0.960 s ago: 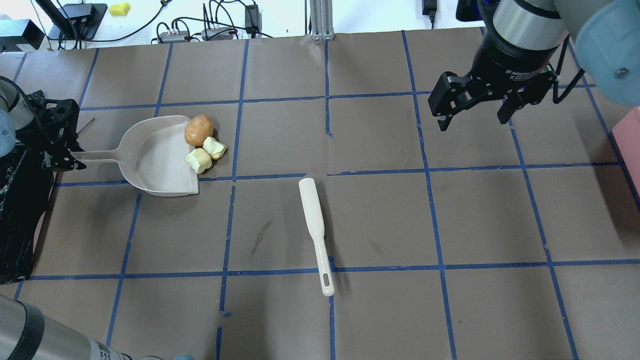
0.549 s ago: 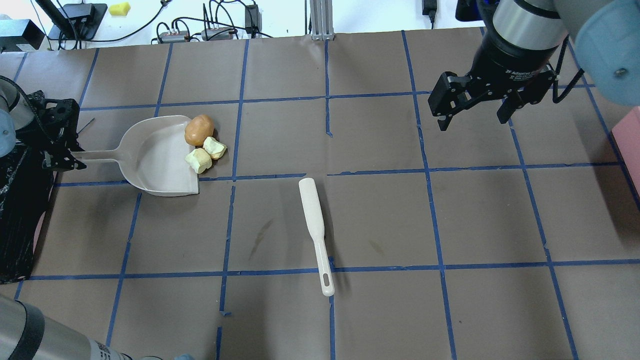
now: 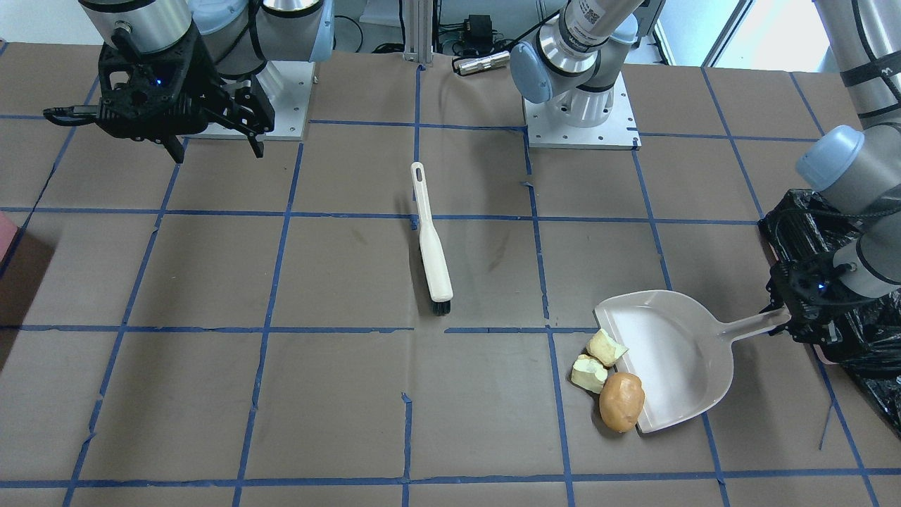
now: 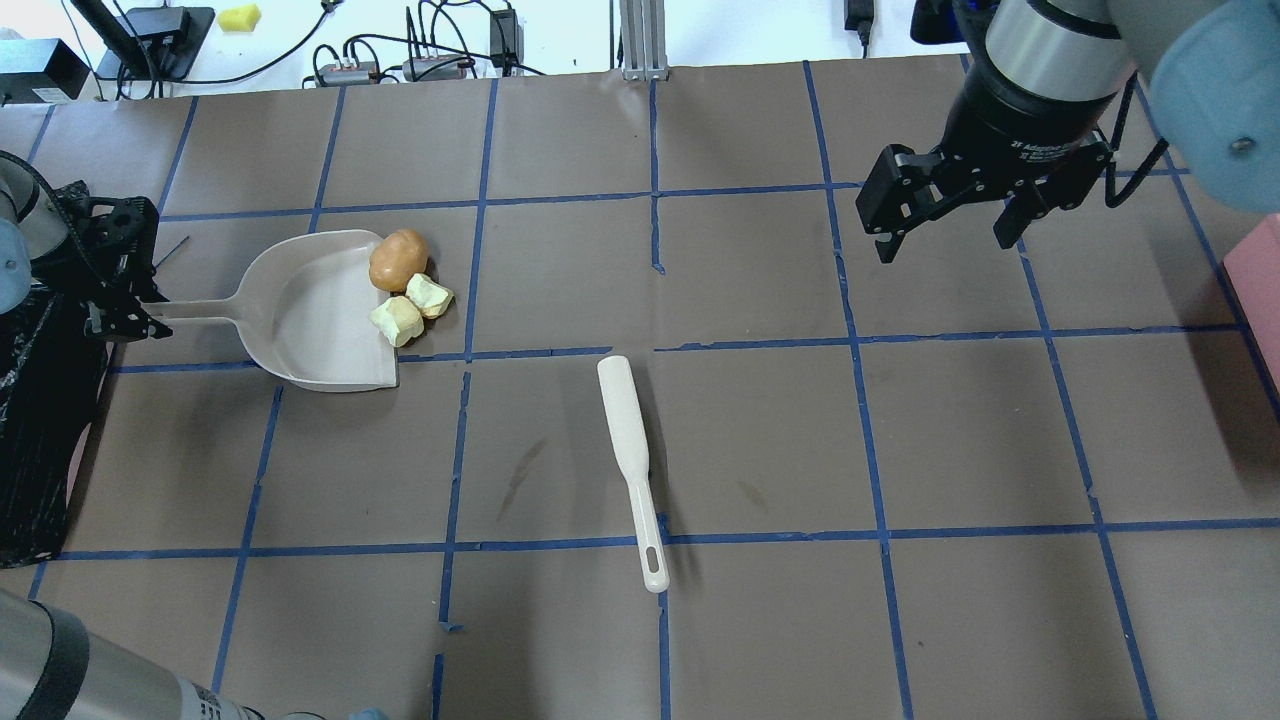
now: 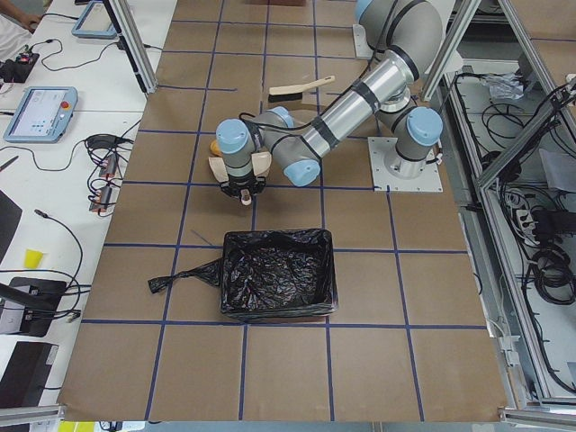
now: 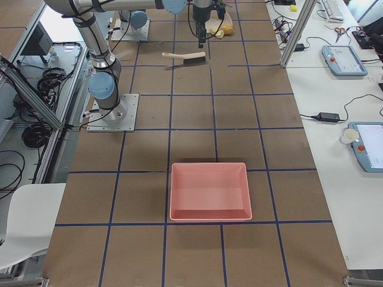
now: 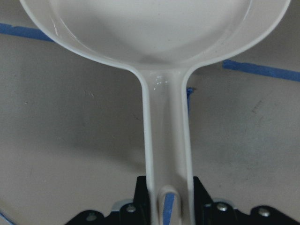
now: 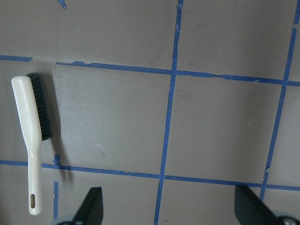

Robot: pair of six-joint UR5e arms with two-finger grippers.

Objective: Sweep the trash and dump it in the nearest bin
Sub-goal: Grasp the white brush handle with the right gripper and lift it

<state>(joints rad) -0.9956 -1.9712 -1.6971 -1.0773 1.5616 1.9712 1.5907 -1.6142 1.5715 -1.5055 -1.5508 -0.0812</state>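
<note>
The trash lies at the open lip of a beige dustpan (image 4: 310, 310): an orange-brown potato-like lump (image 4: 398, 258) and two pale yellow chunks (image 4: 429, 295) (image 4: 396, 320). They also show in the front view: the lump (image 3: 621, 401) and the chunks (image 3: 605, 347) (image 3: 588, 372). My left gripper (image 4: 125, 312) is shut on the dustpan's handle (image 7: 166, 140), next to the black-bagged bin (image 4: 40, 430) (image 5: 277, 274). My right gripper (image 4: 945, 235) is open and empty, high over the far right of the table.
A white hand brush (image 4: 630, 460) with black bristles lies mid-table and also shows in the right wrist view (image 8: 30, 140). A pink tray (image 6: 209, 190) stands at the table's right end. Cables and boxes lie beyond the far edge.
</note>
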